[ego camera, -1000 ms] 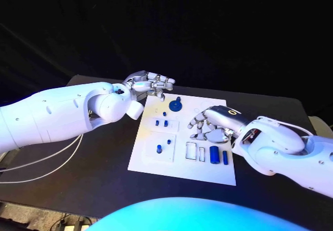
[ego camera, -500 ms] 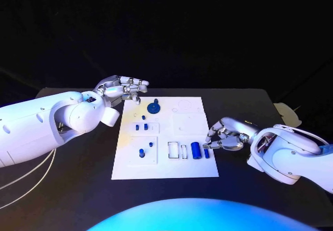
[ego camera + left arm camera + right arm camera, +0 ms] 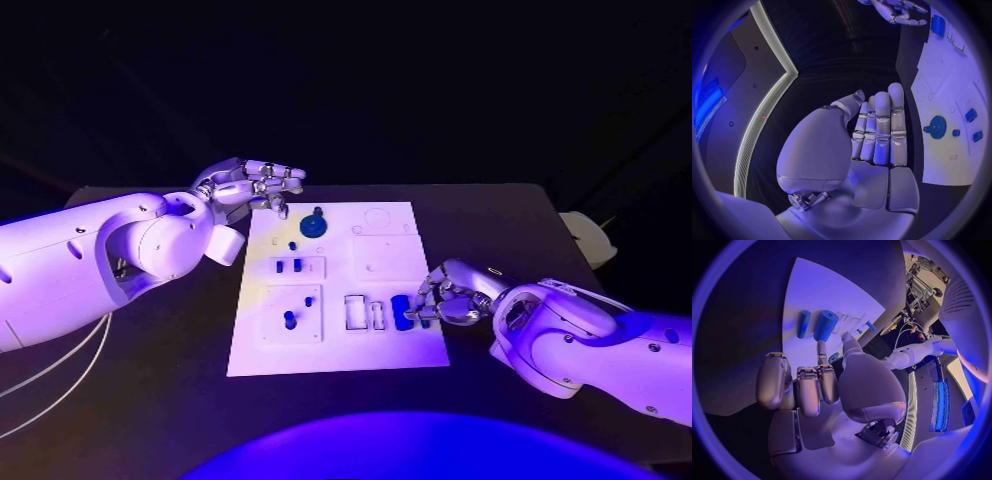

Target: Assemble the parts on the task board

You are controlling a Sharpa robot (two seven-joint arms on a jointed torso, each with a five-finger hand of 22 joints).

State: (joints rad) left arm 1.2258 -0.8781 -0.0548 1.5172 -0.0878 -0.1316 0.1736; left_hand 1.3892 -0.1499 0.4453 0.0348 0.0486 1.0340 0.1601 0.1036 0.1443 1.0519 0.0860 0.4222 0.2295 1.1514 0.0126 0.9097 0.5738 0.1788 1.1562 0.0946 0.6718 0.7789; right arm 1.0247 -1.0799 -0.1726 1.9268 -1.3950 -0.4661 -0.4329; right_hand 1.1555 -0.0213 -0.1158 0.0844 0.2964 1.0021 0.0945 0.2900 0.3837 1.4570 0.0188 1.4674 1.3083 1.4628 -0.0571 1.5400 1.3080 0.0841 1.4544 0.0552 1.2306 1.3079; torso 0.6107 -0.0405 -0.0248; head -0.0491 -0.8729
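White, the task board (image 3: 389, 255) lies mid-table with blue parts (image 3: 313, 224) on it – the right hand (image 3: 444, 297) curls at its near right edge beside two blue cylinders (image 3: 825, 325), seemingly gripping nothing, while the left hand (image 3: 254, 184) hovers empty, fingers straight, off the far left corner.

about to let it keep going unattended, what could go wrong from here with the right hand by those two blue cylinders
1. The right hand has a fingertip at the thick blue cylinder lying on the white board; a nudge instead of a grasp might roll it away.
2. The thin blue cylinder lies close beside it and could get knocked.
3. Both lie near the board's edge, so either may roll onto the table.
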